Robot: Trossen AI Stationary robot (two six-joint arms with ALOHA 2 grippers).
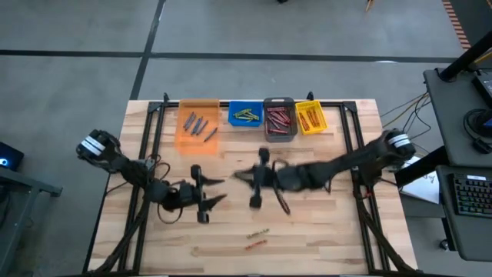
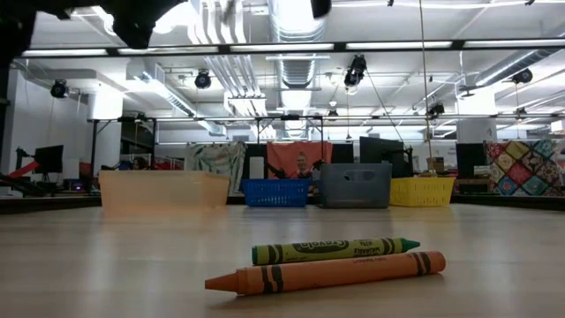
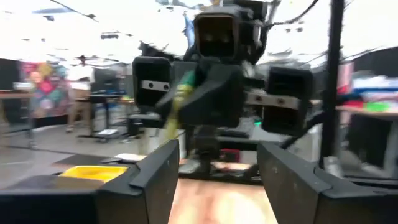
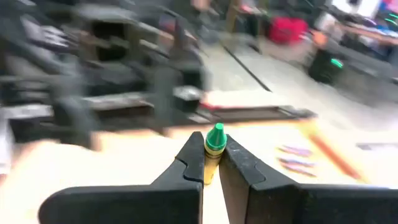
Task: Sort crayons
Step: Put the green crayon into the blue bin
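Right gripper (image 4: 211,163) pinching a green-yellow crayon (image 4: 214,144), tip past the jaws; left gripper (image 3: 214,171) apparently wide, empty, facing it.

Room (image 4: 124,56) blurred — crayon (image 4: 213,152) half hidden (claw-pinched), bin contents tiny

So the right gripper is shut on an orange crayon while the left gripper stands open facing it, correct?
Not quite: the crayon in the right gripper is green, as the right wrist view shows. The rest holds: the left gripper stands open, facing it.
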